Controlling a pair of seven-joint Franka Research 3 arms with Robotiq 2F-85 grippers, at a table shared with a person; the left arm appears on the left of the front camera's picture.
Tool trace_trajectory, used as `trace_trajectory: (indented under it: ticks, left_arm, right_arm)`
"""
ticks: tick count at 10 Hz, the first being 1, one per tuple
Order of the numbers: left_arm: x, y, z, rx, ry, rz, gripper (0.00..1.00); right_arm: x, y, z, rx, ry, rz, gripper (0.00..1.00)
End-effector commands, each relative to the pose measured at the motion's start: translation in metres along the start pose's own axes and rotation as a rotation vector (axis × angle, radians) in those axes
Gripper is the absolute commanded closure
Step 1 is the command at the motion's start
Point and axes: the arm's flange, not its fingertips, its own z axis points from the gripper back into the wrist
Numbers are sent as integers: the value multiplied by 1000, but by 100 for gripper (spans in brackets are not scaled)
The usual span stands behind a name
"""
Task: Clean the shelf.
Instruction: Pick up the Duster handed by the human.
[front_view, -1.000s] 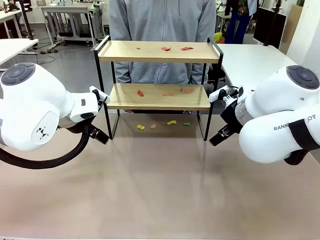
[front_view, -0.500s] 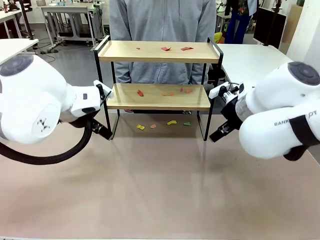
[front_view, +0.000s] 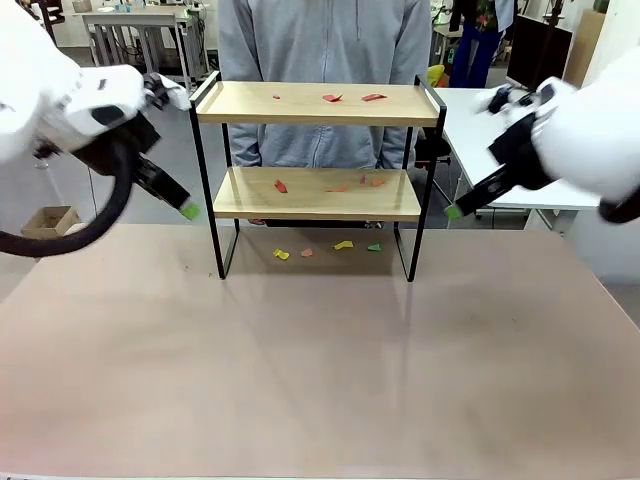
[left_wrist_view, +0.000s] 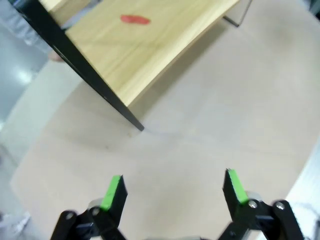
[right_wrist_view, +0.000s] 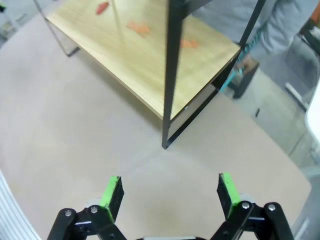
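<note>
From the front, the shelf (front_view: 300, 105) stands at the far middle of the table (front_view: 320, 380), just in front of a person (front_view: 325, 50) in a grey hooded top. Small coloured scraps (front_view: 343, 244) lie on its top board, on its lower board and on the table under it. The left gripper (front_view: 186, 209) hangs in the air to the left of the shelf, about level with the lower board. The right gripper (front_view: 454, 211) hangs the same way to the right. Both are apart from the black frame. In the left wrist view, the left gripper (left_wrist_view: 175, 186) has its jaws wide apart with nothing between them, above bare table. Beyond it is a corner of the shelf (left_wrist_view: 150, 45) with one red scrap (left_wrist_view: 135, 19). In the right wrist view, the right gripper (right_wrist_view: 170, 192) is also fully spread and holds nothing. Beyond its fingers a black post (right_wrist_view: 172, 75) of the shelf comes down to the table, and the lower board carries a few orange and red scraps.
</note>
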Motion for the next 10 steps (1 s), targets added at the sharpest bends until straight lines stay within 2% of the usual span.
trace_trajectory:
  ticks: [1,4,5,6,7,8,10]
  left_arm:
    - [-14,50,14,-152,-42,-98,0]
    - [-44,114,20,-303,-206,-263,0]
    - [-51,120,13,-327,-285,-291,0]
    - [-56,118,6,-295,-295,-288,0]
    - [-56,104,6,-233,-202,-215,0]
    - [-63,115,20,-274,-280,-281,0]
    - [-63,115,20,-274,-280,-281,0]
  right_arm:
    - [-16,-64,16,187,-113,174,0]
    - [-46,-123,20,348,-285,295,0]
    - [-55,-137,15,366,-323,308,0]
    - [-63,-140,11,411,-370,285,0]
    - [-58,-113,43,292,-310,298,0]
    - [-58,-113,43,292,-310,298,0]
    - [-58,-113,43,292,-310,298,0]
